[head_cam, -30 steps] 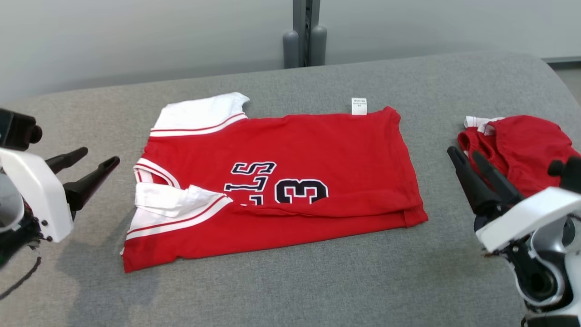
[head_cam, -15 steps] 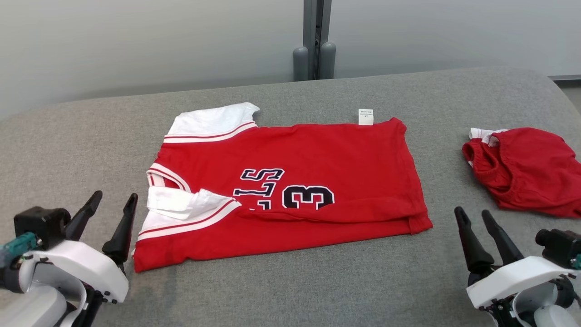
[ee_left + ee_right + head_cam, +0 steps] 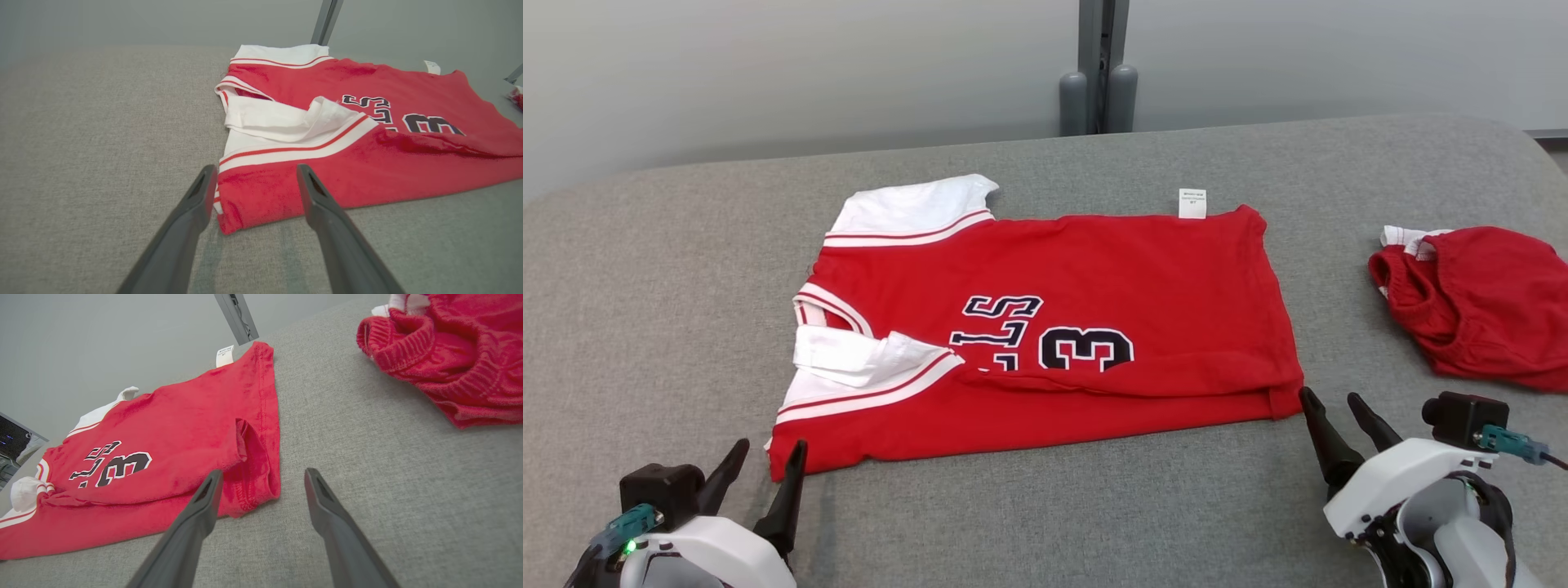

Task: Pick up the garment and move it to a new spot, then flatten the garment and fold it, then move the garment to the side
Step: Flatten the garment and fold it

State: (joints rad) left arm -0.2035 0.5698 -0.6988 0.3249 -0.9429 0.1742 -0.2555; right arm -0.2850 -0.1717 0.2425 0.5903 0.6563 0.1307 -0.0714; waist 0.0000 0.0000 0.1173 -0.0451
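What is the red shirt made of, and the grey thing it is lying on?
The red shirt looks like soft knitted cloth, maybe cotton: matte, a bit fuzzy up close, with stitched hems and floppy folds. The grey surface looks like woven upholstery fabric: tiny speckled threads show, no shine. What lies under that cover cannot be seen.

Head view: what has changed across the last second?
Both pincers drew back toward the robot: the left pincer points at the near-left corner of the red jersey, the right pincer at its near-right corner, away from the red shorts. Both open, holding nothing. Jersey and shorts lie as before.
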